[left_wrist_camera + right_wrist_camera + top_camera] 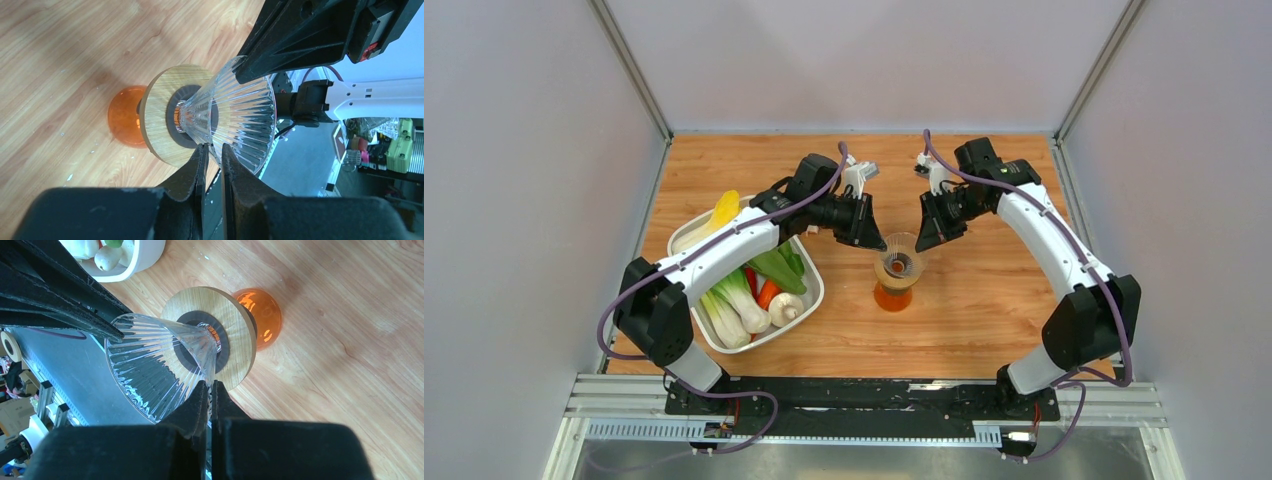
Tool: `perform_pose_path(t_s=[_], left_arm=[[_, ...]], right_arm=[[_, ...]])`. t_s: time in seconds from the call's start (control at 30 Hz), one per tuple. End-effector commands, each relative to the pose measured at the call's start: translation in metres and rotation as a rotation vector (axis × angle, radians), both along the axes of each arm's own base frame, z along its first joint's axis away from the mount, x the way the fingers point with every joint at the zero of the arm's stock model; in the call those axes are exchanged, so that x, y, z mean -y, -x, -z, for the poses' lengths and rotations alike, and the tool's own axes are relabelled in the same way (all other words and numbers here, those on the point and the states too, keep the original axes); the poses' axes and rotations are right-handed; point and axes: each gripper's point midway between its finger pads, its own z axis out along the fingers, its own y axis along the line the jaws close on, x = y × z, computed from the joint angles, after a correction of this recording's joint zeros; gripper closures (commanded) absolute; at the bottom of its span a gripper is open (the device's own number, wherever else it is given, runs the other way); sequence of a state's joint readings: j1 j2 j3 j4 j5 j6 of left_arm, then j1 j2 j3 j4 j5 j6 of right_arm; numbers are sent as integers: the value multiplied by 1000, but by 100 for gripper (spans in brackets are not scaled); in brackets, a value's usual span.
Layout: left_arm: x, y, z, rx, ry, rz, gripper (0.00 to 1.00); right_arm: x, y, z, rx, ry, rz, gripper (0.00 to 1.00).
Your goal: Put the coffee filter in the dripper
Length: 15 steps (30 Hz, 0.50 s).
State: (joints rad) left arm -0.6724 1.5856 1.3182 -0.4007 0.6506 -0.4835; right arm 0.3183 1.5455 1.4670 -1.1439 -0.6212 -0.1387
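Toppling is the risk: with the dripper (898, 262) perched on the orange vessel (892, 296) on the table (984, 300), right fingers (197, 400) pressed together and left fingers (200, 165) a slit apart (grip unclear) crowd its rim, and no coffee filter shows.

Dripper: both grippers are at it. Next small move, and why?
Probably open the right gripper and back it off the dripper. Its fingers are shut on the cone wall; the cone looks empty and no coffee filter shows in any view.
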Motion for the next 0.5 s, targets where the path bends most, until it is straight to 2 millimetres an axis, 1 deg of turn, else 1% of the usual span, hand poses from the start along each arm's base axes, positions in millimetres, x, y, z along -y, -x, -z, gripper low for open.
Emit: perform_pose_path(t_s=[0.0, 0.17, 0.3, 0.47], left_arm=[[-5, -3, 24, 8, -81, 8, 100], [-8, -4, 30, 33, -91, 11, 100], [-12, -6, 34, 97, -105, 28, 100], [-17, -7, 41, 135, -124, 32, 100]], right_arm=[[-1, -12, 4, 13, 22, 13, 100], [-3, -15, 9, 27, 35, 16, 100], [-4, -16, 12, 46, 58, 14, 100], [-3, -20, 17, 72, 87, 12, 100]])
